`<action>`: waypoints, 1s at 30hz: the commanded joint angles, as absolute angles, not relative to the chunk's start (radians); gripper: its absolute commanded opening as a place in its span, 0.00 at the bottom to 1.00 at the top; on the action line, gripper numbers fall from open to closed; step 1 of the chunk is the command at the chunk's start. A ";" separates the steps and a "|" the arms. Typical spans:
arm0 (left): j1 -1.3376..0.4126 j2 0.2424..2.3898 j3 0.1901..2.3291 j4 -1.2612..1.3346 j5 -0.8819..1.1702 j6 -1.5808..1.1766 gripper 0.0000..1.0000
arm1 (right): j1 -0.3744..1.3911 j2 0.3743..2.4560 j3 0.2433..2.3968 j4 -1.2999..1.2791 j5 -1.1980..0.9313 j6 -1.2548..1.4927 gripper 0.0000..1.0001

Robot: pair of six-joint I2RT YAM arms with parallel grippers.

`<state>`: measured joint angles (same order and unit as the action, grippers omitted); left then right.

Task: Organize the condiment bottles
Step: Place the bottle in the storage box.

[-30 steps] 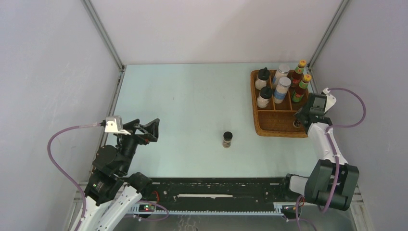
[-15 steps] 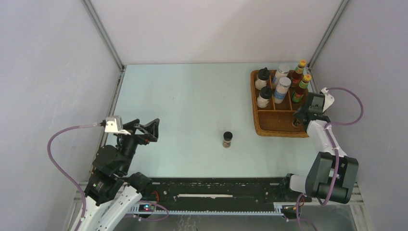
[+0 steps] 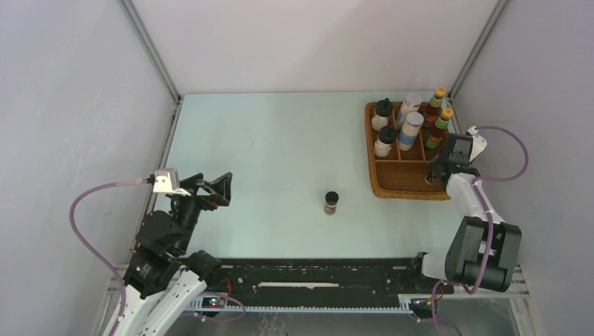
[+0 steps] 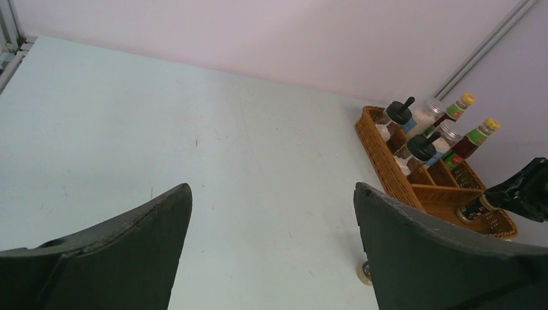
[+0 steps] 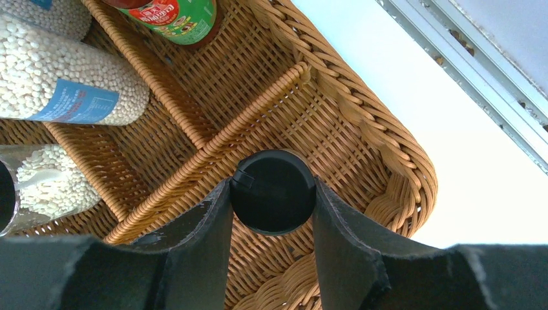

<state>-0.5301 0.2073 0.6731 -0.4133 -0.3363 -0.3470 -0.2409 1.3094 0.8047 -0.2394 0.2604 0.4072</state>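
**Tiny jar going into the tray's last corner**

The tiny dark jar (image 5: 273, 188) is hanging in the near right corner compartment of the wicker tray (image 3: 410, 193), with the right gripper (image 3: 436, 175) clamping it by its black cap, one finger on each side. Whether its base is resting on the weave yet, the views are not showing. From the wrist view the cap is sitting close against the woven divider (image 5: 194, 155) on its left.

The far compartments are holding the red sauce bottles (image 3: 439, 120), the silver-lidded jars (image 3: 410, 130) and the black-lidded white jars (image 3: 382, 141), all upright. The second tiny dark jar (image 3: 331, 203) is standing alone on the bench (image 3: 266, 154), near the middle and well apart from the tray.

The left gripper (image 4: 271, 191) is hovering over the near left corner with its fingers wide apart, holding nothing.

The risk I am seeing is in the letting go: if the jar is riding on the divider or hanging above the floor, it may be tipping over as the fingers part. A finger could also be snagging the wicker on the way out and dragging the tray.
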 commanded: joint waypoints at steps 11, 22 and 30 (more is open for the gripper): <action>-0.534 0.221 0.649 -0.400 -0.345 -0.328 1.00 | -0.202 1.342 0.821 -0.218 0.255 0.430 0.18; -0.534 0.204 0.652 -0.409 -0.341 -0.336 1.00 | -0.149 1.315 0.824 -0.250 0.288 0.440 0.44; -0.533 0.189 0.653 -0.421 -0.342 -0.336 1.00 | -0.143 1.315 0.824 -0.266 0.295 0.444 0.50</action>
